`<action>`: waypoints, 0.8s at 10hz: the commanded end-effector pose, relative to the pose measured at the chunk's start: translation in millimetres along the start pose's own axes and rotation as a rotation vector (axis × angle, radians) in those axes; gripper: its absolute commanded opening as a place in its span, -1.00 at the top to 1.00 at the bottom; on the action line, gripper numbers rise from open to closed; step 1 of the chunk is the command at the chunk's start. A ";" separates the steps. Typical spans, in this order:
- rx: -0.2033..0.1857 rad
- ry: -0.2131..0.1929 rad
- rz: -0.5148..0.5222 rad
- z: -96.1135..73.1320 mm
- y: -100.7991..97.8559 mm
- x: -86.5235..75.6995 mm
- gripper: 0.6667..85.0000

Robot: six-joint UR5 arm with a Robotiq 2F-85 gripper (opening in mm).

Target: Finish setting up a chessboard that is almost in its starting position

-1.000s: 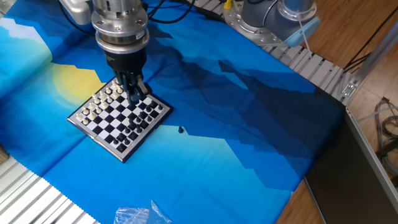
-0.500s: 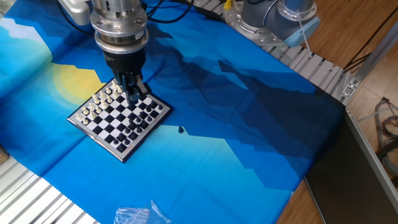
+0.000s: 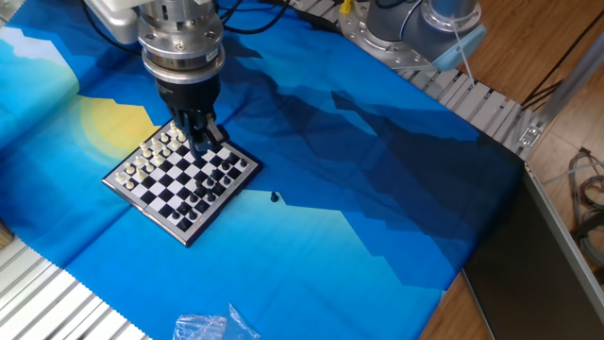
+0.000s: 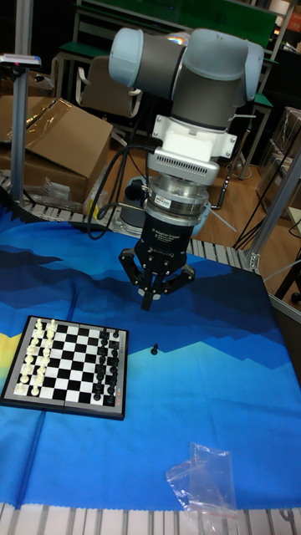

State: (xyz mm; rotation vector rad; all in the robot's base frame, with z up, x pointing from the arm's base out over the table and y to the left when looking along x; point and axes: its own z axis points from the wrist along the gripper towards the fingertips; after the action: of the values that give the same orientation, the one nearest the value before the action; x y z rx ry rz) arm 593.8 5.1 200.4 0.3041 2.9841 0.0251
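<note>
Blue cloth covers counter (image 3: 377, 236); chessboard (image 4: 68, 368) nearly set, one black piece (image 4: 155, 349) stray just beside it (not placed yet). Gripper (image 4: 150, 303) clenched empty, hovering above.

fixed view: high, off one corner of the counter (image 3: 396, 236), looking down at an angle; chessboard (image 3: 181, 179) sits as a diamond, left of centre.
tall fixed view: lower, at the counter's front edge, facing the arm head-on; room behind visible.
nearness: both mid-range.
shared: chessboard (image 4: 68, 366), pincer (image 3: 201, 142) (image 4: 152, 291), stray black piece (image 3: 275, 197) (image 4: 155, 347), plastic bag (image 3: 212, 327) (image 4: 205, 481).
</note>
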 end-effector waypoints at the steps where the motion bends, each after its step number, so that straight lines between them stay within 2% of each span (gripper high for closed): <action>1: 0.008 0.004 -0.016 -2.3 0.2 -0.9 0.99; 5: 0.013 0.004 -0.016 -2.5 -0.4 -1.3 0.99; 8: -0.002 0.006 0.003 -2.9 2.9 -1.3 0.99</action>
State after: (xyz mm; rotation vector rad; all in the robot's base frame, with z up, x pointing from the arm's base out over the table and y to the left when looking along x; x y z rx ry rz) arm 594.3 3.9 201.8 0.2896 2.9919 0.0005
